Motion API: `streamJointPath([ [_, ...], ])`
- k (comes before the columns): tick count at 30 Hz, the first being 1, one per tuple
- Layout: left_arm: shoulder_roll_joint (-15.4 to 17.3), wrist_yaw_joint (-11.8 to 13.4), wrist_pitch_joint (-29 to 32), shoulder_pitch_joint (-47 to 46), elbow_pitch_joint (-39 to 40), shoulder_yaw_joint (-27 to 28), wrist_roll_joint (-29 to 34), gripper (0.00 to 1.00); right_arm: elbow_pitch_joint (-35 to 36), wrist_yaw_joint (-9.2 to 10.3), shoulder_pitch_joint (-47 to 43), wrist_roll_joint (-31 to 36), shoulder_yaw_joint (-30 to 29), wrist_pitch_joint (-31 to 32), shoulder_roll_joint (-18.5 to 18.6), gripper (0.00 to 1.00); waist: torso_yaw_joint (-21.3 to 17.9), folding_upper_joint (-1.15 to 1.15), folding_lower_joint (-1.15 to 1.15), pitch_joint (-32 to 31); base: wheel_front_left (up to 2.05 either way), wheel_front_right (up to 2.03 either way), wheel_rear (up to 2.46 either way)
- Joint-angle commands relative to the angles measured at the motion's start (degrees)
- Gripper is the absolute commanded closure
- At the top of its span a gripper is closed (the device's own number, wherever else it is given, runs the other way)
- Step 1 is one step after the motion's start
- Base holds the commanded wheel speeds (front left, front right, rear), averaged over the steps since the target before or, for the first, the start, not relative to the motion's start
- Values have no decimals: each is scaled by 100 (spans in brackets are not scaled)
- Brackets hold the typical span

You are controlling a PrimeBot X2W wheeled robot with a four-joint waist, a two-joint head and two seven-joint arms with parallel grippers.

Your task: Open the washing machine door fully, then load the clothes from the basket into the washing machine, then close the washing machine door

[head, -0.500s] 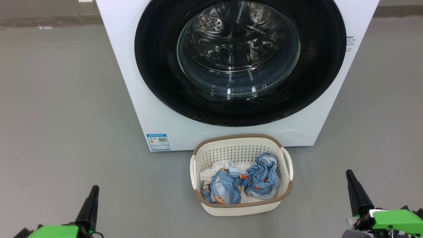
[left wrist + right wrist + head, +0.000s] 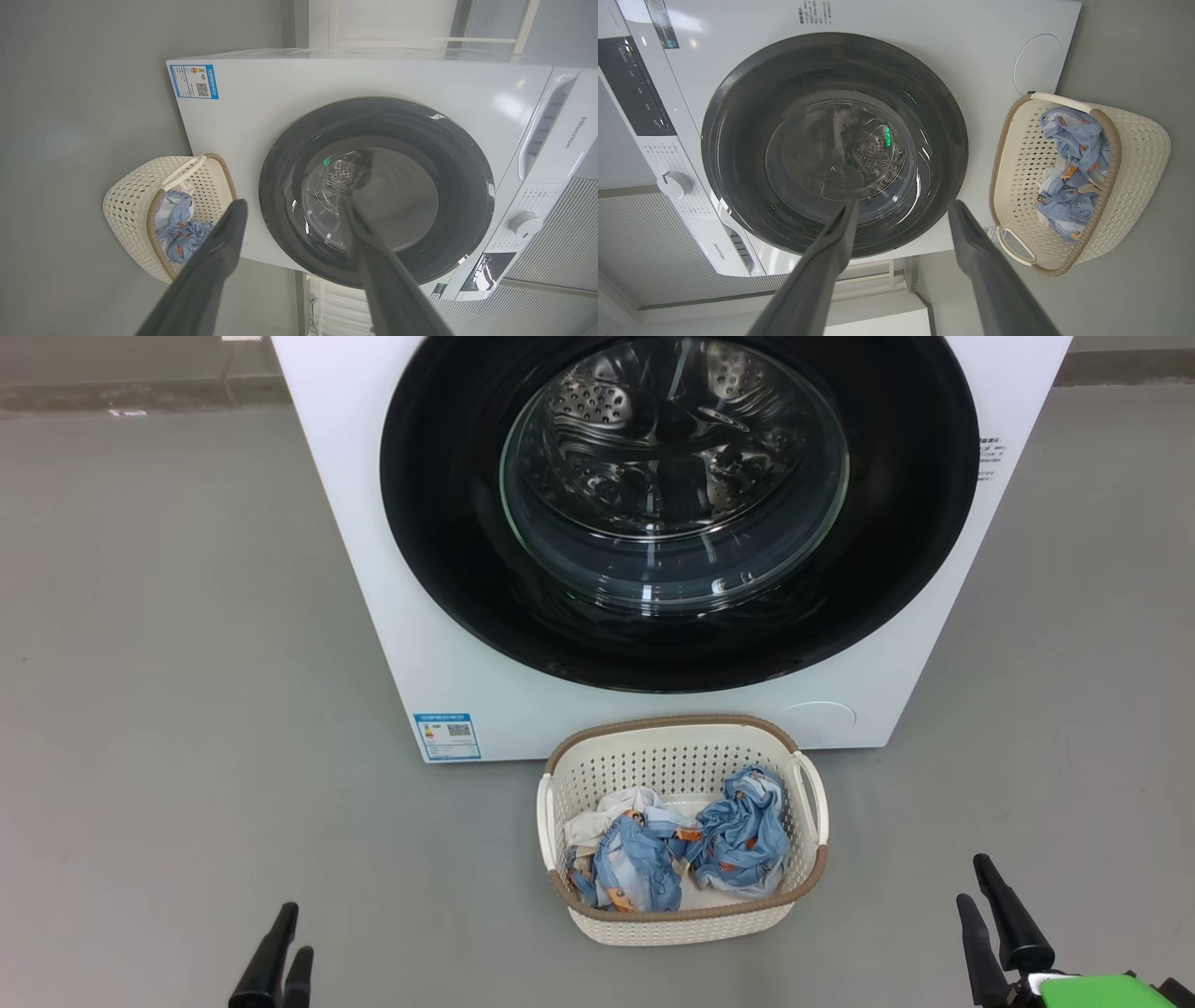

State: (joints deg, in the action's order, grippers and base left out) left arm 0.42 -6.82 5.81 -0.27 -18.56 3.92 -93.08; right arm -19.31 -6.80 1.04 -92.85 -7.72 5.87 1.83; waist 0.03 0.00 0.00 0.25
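Door (image 2: 439,523) shut against the washer (image 2: 373,616). Clothes (image 2: 672,859) bunched in the basket (image 2: 681,924), which sits on the floor (image 2: 187,663) just in front of it (right of the blue sticker (image 2: 447,736)). I see left end effector (image 2: 294,933) and right end effector (image 2: 973,882) both spread wide, empty, clear of basket.

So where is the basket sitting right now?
In the head view the basket stands on the grey floor at centre, just in front of the washing machine, below its shut door, with the clothes in it.
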Motion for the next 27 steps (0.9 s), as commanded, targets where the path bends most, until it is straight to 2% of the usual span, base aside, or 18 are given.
streamJointPath([
  [1, 79, -18, -59, -165, 171, 5, 72, 0, 157, -4, 139, 33, 39, -56, 46, 0, 4, 0, 10, -7, 0, 0, 0],
  [3, 87, -18, -93, -159, 191, -7, 111, 0, 164, -5, 139, 57, 63, -88, 54, 0, 7, 0, 13, -15, 0, 0, 0],
  [7, 104, -20, -161, -148, 234, -16, 225, 0, 170, -7, 146, 135, 122, -159, 83, 0, 12, 0, 1, -2, 0, 0, 0],
  [15, 130, -23, -279, -148, 309, -29, 509, 0, 159, -11, 197, 352, 254, -292, 158, 0, 19, 0, 0, 5, 0, 0, 0],
  [27, 158, -28, -482, -148, 410, -36, 1309, 0, 100, -18, 310, 926, 437, -499, 305, 0, 40, 0, 0, 9, 0, 0, 0],
])
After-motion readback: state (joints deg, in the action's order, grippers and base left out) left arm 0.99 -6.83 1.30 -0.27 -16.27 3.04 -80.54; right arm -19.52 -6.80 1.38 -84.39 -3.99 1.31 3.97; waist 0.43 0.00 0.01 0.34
